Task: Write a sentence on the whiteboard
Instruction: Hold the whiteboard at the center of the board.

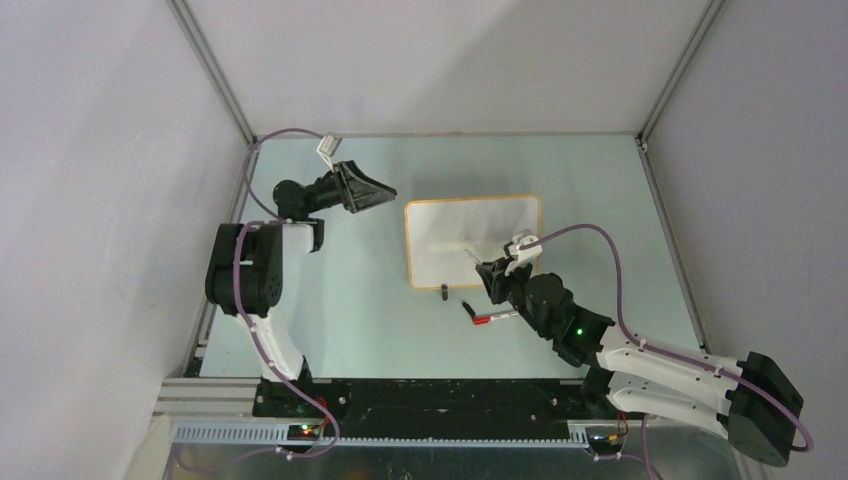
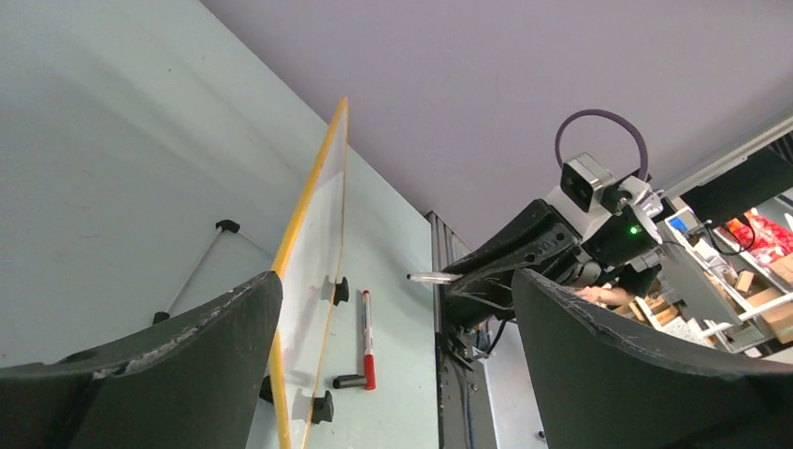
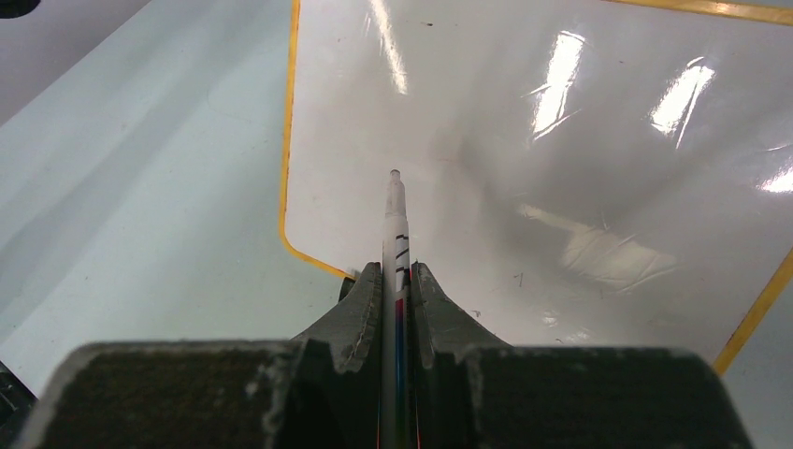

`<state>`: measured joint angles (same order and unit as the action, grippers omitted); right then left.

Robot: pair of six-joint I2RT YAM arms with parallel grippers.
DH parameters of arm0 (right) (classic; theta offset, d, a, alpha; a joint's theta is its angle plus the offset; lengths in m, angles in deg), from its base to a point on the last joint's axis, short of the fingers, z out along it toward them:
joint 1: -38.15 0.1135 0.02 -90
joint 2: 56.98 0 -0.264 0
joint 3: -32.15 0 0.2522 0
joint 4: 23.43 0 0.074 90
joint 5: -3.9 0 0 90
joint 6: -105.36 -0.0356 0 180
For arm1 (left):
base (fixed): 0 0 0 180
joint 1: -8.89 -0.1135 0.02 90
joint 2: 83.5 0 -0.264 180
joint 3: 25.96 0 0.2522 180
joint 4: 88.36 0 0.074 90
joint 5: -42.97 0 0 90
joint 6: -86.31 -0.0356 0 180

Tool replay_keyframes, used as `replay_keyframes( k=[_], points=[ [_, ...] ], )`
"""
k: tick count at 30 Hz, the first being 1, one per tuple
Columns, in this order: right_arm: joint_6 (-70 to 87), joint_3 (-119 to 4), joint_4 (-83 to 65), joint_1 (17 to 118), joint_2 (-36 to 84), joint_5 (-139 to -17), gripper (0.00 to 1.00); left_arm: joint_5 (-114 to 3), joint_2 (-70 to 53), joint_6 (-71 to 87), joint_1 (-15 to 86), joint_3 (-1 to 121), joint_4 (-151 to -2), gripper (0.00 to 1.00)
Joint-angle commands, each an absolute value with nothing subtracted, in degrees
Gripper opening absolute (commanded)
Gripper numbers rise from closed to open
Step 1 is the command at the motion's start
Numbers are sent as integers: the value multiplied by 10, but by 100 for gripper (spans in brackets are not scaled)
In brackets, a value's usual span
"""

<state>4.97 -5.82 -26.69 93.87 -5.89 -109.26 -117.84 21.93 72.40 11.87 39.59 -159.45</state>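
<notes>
The right tool (image 3: 396,276) grips a marker (image 3: 396,215), its tip over the whiteboard (image 3: 580,140) near the middle. The left tool (image 1: 380,193) hangs wide open, empty, well apart.

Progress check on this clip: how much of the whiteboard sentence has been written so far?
Done: the right tool is shut on a marker. In hand: the marker's tip is poised over the whiteboard; whether it touches is unclear. Left: all the writing, since the board shows no ink. The left tool hangs open beside the board.
</notes>
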Motion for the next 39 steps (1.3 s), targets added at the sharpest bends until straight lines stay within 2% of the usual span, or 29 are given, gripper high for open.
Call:
replay_keyframes(
  k=[1,19,27,32,39],
  points=[
    [57,-75,-276,941,-68,-1110,0,-1184,243,717,119,421,-1625,99],
    [60,-76,-281,942,-59,-1116,0,-1186,329,702,139,467,-1625,99],
    [61,-75,-280,941,-58,-1119,0,-1177,328,671,147,450,-1625,99],
    [60,-76,-280,941,-58,-1118,0,-1166,327,659,159,441,-1625,83],
    [60,-75,-282,942,-55,-1115,0,-1153,320,649,166,408,-1625,81]
  ],
)
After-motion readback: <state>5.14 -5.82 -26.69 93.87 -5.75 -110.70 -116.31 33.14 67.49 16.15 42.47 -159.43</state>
